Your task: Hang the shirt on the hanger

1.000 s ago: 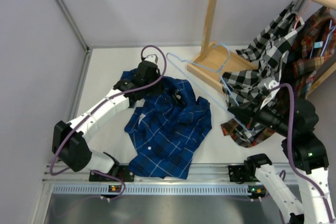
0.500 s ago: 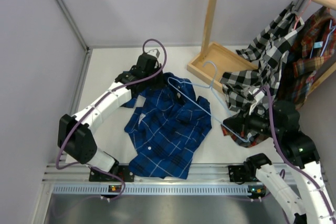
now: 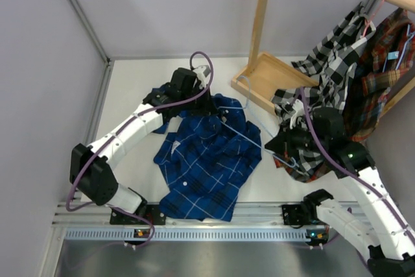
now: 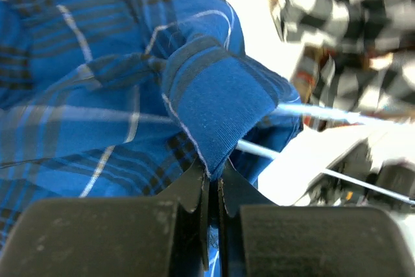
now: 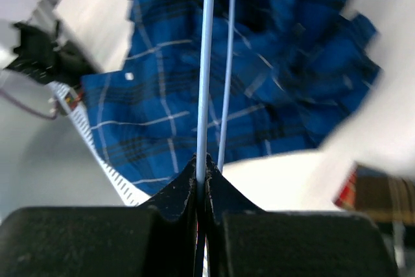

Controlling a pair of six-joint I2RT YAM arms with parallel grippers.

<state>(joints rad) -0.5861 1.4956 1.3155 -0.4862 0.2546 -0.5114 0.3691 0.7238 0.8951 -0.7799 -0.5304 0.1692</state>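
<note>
The left arm [image 3: 126, 135] has white tubular links between bulky black joint housings, and the right arm [image 3: 376, 192] is built the same way. A purple cable [image 3: 201, 52] runs along the left arm and forms a loose loop near its wrist. A second purple cable [image 3: 307, 118] follows the right arm. The bases are black blocks at the table's near edge, with a small orange light by the left one and a green light by the right. The left gripper [image 4: 213, 183] has matte black fingers tapering to thin tips from a broad black body. The right gripper [image 5: 201, 170] looks alike.
</note>
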